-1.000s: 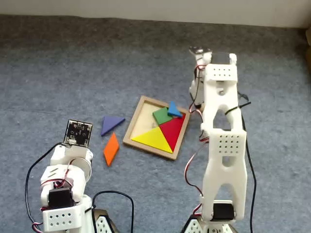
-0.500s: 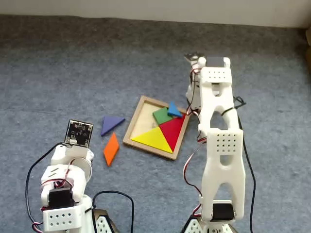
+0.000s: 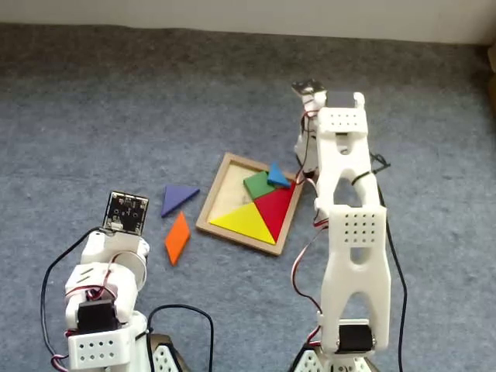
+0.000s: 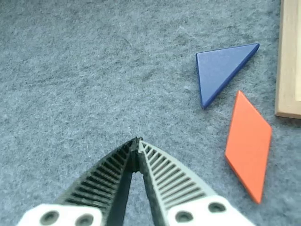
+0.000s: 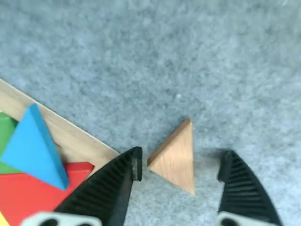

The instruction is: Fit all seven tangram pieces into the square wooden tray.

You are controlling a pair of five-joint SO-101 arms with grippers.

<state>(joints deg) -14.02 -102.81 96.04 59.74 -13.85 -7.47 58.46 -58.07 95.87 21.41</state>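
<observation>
The square wooden tray [image 3: 225, 186] lies turned at an angle near the middle of the grey carpet [image 3: 116, 101], with open carpet on every side. Inside it, a yellow triangle [image 3: 244, 221] and a red triangle [image 3: 275, 208] are set edge to edge, and a green square [image 3: 258, 184] lies behind them. The part of the tray nearest the left arm is bare wood. A small blue triangle [image 3: 277, 175] is perched on the far rim, overlapping the green square, and appears tilted rather than seated. On the carpet on the tray's left-arm side, a dark blue triangle [image 3: 178, 198] and an orange parallelogram [image 3: 177, 237] lie just apart from each other and near the rim.

The right gripper [image 5: 180, 164] is spread wide around a plain wooden triangle [image 5: 176, 157] that lies flat on the carpet just beside the tray's corner. One fingertip [image 5: 136, 165] is very near the triangle's point, though contact cannot be made out. Nothing is grasped. The left gripper [image 4: 136, 146] is closed on nothing, above bare carpet.

The right arm is stretched forward past the tray's far corner. The left arm is folded back near its base.
</observation>
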